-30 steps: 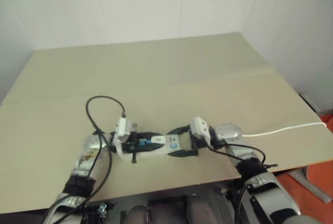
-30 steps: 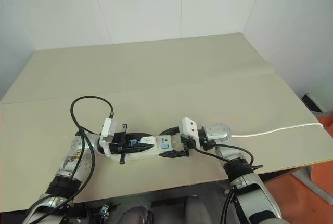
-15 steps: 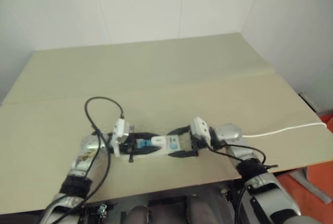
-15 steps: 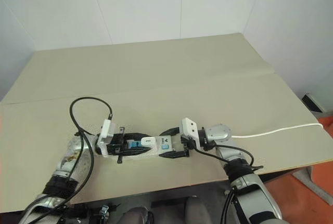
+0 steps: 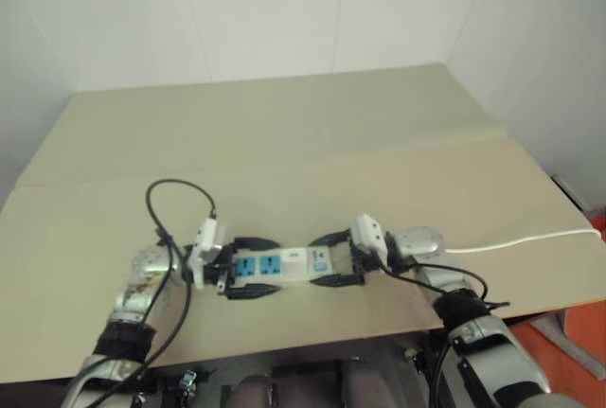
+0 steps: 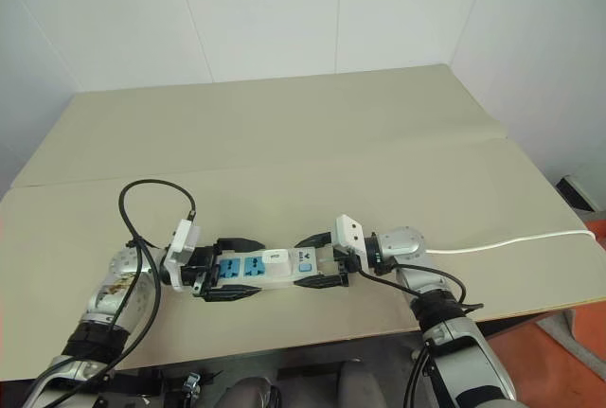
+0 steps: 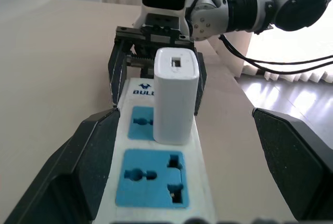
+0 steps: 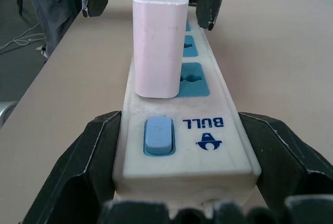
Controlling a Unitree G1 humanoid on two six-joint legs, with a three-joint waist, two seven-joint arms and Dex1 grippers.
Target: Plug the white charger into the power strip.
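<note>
The power strip lies flat near the table's front edge, its two free blue sockets toward my left arm. The white charger stands upright in the socket beside the switch, seen close in the left wrist view. My left gripper is open, its black fingers spread wide on either side of the strip's far end and clear of the charger. My right gripper is shut on the strip's switch end, with its fingers pressed against both sides.
The strip's thin white cord runs right and off the beige table. A black cable loops above my left wrist. Walls close the table's back and right side. The front edge lies just below the strip.
My left gripper has opened and let go of the white charger, drawing back a little to the left. The charger stays upright in the strip. The right gripper has kept still.
</note>
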